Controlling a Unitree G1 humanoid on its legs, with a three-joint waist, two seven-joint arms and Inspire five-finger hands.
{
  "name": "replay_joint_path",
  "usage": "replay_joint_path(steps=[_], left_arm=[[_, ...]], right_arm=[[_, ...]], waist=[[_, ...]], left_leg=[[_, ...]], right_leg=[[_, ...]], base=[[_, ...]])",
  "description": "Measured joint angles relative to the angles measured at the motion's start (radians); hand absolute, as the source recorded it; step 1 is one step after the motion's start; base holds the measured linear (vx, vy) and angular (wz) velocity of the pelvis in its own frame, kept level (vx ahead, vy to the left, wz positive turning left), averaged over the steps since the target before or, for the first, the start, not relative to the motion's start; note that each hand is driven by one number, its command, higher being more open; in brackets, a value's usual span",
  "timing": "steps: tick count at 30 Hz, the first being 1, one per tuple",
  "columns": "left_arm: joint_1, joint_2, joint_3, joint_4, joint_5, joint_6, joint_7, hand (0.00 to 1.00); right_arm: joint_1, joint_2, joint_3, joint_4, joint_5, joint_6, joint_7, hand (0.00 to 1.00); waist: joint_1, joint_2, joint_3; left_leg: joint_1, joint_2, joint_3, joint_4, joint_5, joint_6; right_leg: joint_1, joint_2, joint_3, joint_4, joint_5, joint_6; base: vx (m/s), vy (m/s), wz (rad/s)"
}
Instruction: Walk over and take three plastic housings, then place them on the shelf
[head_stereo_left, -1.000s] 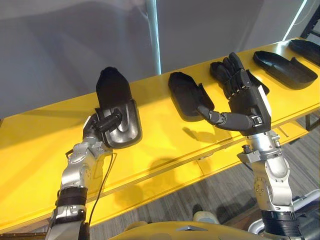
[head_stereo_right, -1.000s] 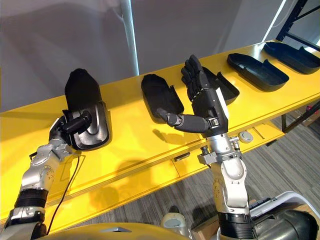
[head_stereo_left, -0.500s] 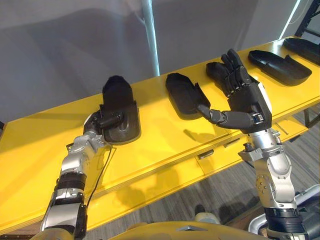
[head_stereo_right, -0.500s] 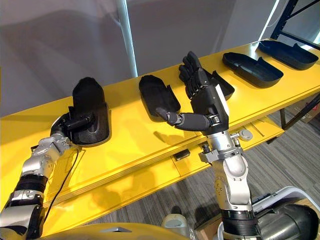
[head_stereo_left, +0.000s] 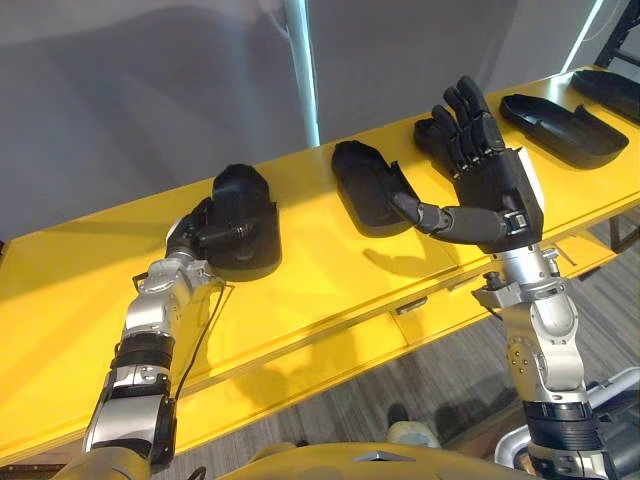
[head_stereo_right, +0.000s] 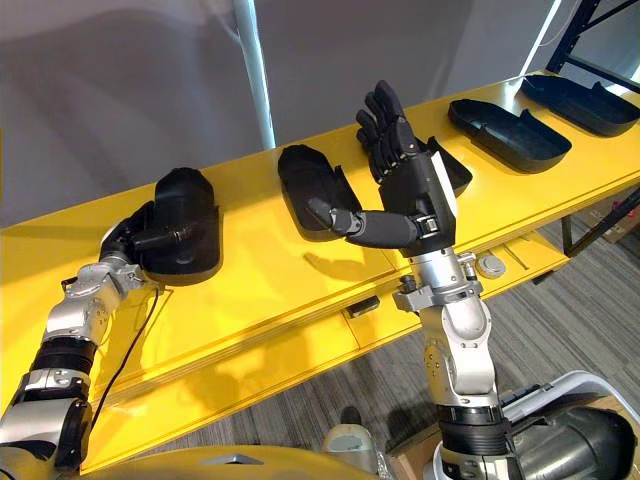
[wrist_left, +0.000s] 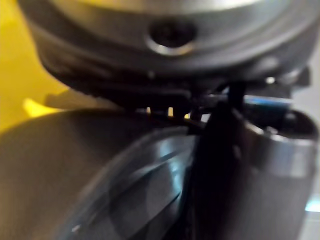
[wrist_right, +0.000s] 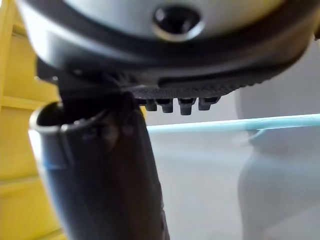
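Yellow shelf (head_stereo_left: 320, 275) nearest. Right hand (head_stereo_left: 490, 195) is raised over its front edge, palm facing left, fingers straight and splayed, holding nothing. Left hand (head_stereo_right: 128, 238) is stretched out low, letting go of the near end of a black plastic housing (head_stereo_left: 245, 215). It lies flat on the shelf, long axis near-to-far, rounded end away. More housings (head_stereo_left: 365, 185) sit in a row to the right, smooth hollow shells.

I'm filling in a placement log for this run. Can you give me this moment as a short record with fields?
Surface: yellow shelf
Left: left hand letting go of the leftmost housing, which rests on the shelf
Right: right hand raised above the shelf, fingers spread, holding nothing
Others on shelf: second housing; third housing, partly behind the right hand; fourth housing; fifth housing, at the far right
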Motion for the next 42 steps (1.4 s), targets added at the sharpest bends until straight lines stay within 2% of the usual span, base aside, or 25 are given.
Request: replay_joint_path(steps=[5, 10, 12, 17, 23, 25, 28, 29, 32, 35, 36, 42], left_arm=[[0.014, 0.000, 0.013, -0.081, -0.003, 0.005, 0.002, 1.00], [0.134, -0.010, 0.031, -0.284, -0.002, 0.013, -0.017, 1.00], [0.185, -0.039, 0.062, -0.394, 0.005, 0.027, -0.042, 1.00], [0.298, -0.082, 0.110, -0.624, 0.041, 0.016, -0.052, 1.00], [0.460, -0.163, 0.179, -0.868, 0.040, -0.100, -0.063, 1.00], [0.479, -0.174, 0.186, -0.906, 0.040, -0.130, -0.065, 1.00], [0.502, -0.214, 0.197, -0.968, 0.039, -0.219, -0.068, 1.00], [0.527, -0.229, 0.200, -1.010, 0.040, -0.268, -0.066, 1.00], [0.549, -0.259, 0.196, -1.046, 0.038, -0.361, -0.058, 1.00], [0.574, -0.316, 0.171, -1.071, 0.033, -0.478, -0.014, 1.00], [0.677, -0.398, 0.085, -1.085, -0.003, -0.610, 0.024, 1.00], [0.678, -0.398, 0.083, -1.085, -0.002, -0.610, 0.024, 1.00]], right_arm=[[0.000, 0.013, 0.007, 0.000, -0.002, 0.000, -0.006, 1.00], [0.001, 0.014, 0.008, 0.000, -0.002, 0.001, 0.001, 1.00], [0.002, 0.017, 0.010, 0.000, -0.002, 0.001, 0.006, 1.00], [0.008, 0.026, 0.052, -0.003, -0.006, 0.011, 0.001, 1.00], [0.047, 0.074, 0.064, -0.026, -0.043, 0.014, -0.034, 1.00], [0.051, 0.089, 0.064, -0.026, -0.043, 0.015, -0.043, 1.00], [0.072, 0.115, 0.063, -0.041, -0.045, 0.019, -0.051, 1.00], [0.091, 0.137, 0.063, -0.053, -0.047, 0.020, -0.054, 1.00], [0.108, 0.152, 0.061, -0.068, -0.080, 0.019, -0.071, 1.00], [0.142, 0.179, 0.055, -0.080, -0.081, 0.018, -0.082, 1.00], [0.209, 0.213, 0.036, -0.081, -0.080, 0.011, -0.154, 1.00], [0.221, 0.213, 0.028, -0.081, -0.083, 0.010, -0.155, 1.00]], waist=[[0.001, -0.001, 0.013], [0.004, 0.003, 0.021], [0.017, 0.003, 0.021], [0.050, 0.003, 0.021], [0.085, 0.002, 0.020], [0.095, 0.001, 0.020], [0.104, -0.006, 0.016], [0.103, -0.015, 0.011], [0.101, -0.027, 0.003], [0.099, -0.037, -0.010], [0.077, -0.059, -0.052], [0.076, -0.060, -0.052]], left_leg=[[0.000, -0.001, -0.004, 0.001, 0.001, 0.000], [-0.001, -0.001, -0.014, 0.001, 0.001, -0.001], [-0.003, -0.001, -0.027, 0.002, 0.000, -0.001], [-0.020, -0.002, -0.079, 0.002, -0.001, -0.006], [-0.041, -0.005, -0.124, 0.003, 0.011, -0.003], [-0.041, -0.008, -0.126, 0.003, 0.011, -0.003], [-0.041, -0.013, -0.128, 0.003, 0.011, -0.003], [-0.041, -0.013, -0.129, 0.002, 0.011, -0.003], [-0.043, -0.013, -0.128, 0.003, 0.009, -0.002], [-0.042, -0.013, -0.126, 0.003, 0.008, -0.001], [-0.041, -0.007, -0.104, -0.001, 0.005, -0.006], [-0.041, -0.007, -0.104, 0.000, 0.006, -0.004]], right_leg=[[0.001, 0.000, -0.004, 0.000, 0.000, 0.000], [0.003, -0.001, -0.019, -0.002, -0.001, -0.001], [0.011, -0.003, -0.033, -0.004, -0.003, -0.002], [0.035, -0.005, -0.092, -0.020, -0.010, -0.005], [0.040, -0.010, -0.138, -0.022, -0.013, -0.007], [0.042, -0.013, -0.139, -0.022, -0.013, -0.007], [0.045, -0.018, -0.142, -0.022, -0.013, -0.007], [0.045, -0.017, -0.142, -0.022, -0.014, -0.007], [0.045, -0.018, -0.141, -0.022, -0.014, -0.007], [0.045, -0.018, -0.138, -0.021, -0.015, -0.006], [0.041, -0.018, -0.134, -0.014, -0.019, -0.004], [0.041, -0.018, -0.134, -0.012, -0.019, -0.004]], base=[[0.00, 0.003, 0.01], [0.01, 0.006, 0.05], [0.00, 0.000, 0.19], [-0.01, -0.016, 0.30], [0.02, -0.001, 0.24], [0.01, 0.024, 0.06], [-0.01, 0.028, 0.05], [0.00, 0.000, 0.00], [-0.01, 0.001, -0.01], [-0.02, 0.002, -0.01], [0.00, 0.000, 0.00], [0.00, 0.000, 0.00]])
